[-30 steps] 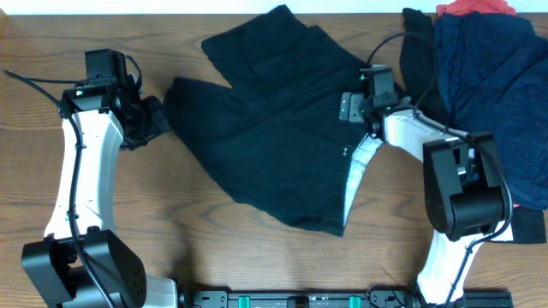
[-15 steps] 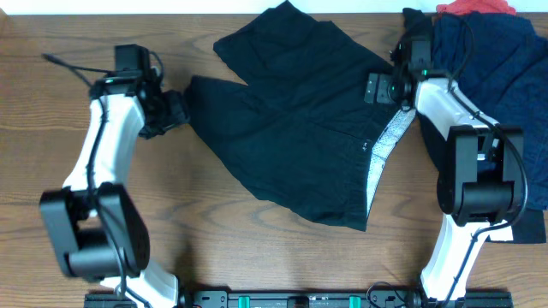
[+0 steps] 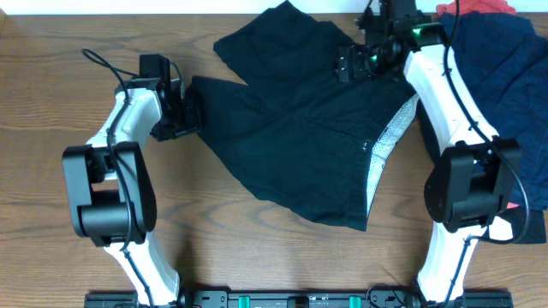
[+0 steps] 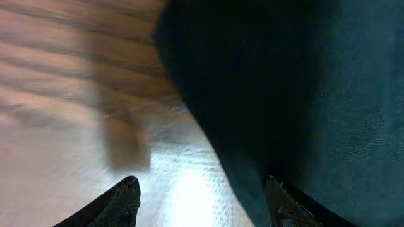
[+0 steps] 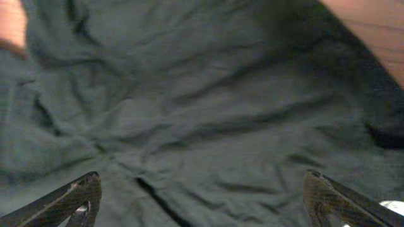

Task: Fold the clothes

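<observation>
Black shorts lie spread across the middle of the table, with the pale speckled waistband lining showing along their right edge. My left gripper is open at the shorts' left leg tip; in the left wrist view one finger is over wood and the other at the dark fabric edge. My right gripper is open and empty above the shorts' upper part; the right wrist view shows wrinkled black fabric between the spread fingers.
A pile of other garments sits at the far right: navy blue, red and black. Bare wood table lies left and in front. A black rail runs along the front edge.
My right gripper has left the waistband and moved up and left over the shorts' upper part. My left gripper has moved right to the leg tip. The shorts shifted up and right earlier.
</observation>
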`<state>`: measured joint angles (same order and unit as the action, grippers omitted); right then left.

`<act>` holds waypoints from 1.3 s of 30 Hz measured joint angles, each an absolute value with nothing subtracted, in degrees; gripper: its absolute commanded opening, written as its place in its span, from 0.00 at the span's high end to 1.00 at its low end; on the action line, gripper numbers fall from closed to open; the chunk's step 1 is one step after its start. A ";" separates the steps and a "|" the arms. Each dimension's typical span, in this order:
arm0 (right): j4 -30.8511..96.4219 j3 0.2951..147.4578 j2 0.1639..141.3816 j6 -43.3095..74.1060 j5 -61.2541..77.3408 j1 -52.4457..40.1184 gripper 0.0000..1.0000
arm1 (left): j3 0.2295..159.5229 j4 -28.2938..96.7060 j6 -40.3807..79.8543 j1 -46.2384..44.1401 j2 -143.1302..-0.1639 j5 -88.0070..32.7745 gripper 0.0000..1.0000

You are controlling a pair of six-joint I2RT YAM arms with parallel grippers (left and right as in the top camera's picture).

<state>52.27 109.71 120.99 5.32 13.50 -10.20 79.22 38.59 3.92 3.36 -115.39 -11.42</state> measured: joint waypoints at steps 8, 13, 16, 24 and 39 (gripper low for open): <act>53.10 109.75 120.90 5.19 13.76 -12.27 0.01 | 79.22 35.48 1.23 2.52 -117.49 -16.64 0.35; 53.15 109.78 120.90 5.15 13.76 -12.56 0.01 | 79.44 35.00 1.19 0.89 -117.86 -17.45 0.54; 53.36 109.75 120.90 5.15 13.76 -12.56 0.01 | 79.59 34.54 1.02 -0.05 -118.26 -17.82 0.88; 54.02 109.78 120.90 5.19 15.77 -12.58 0.01 | 80.18 42.00 2.70 -0.73 -118.34 -14.48 0.94; 55.75 109.75 120.90 6.09 15.03 -17.37 0.01 | 80.03 71.42 15.11 2.39 -107.87 -7.51 0.95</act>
<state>55.75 109.75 120.90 6.09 15.03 -17.37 80.03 71.42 15.11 2.39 -107.87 -7.51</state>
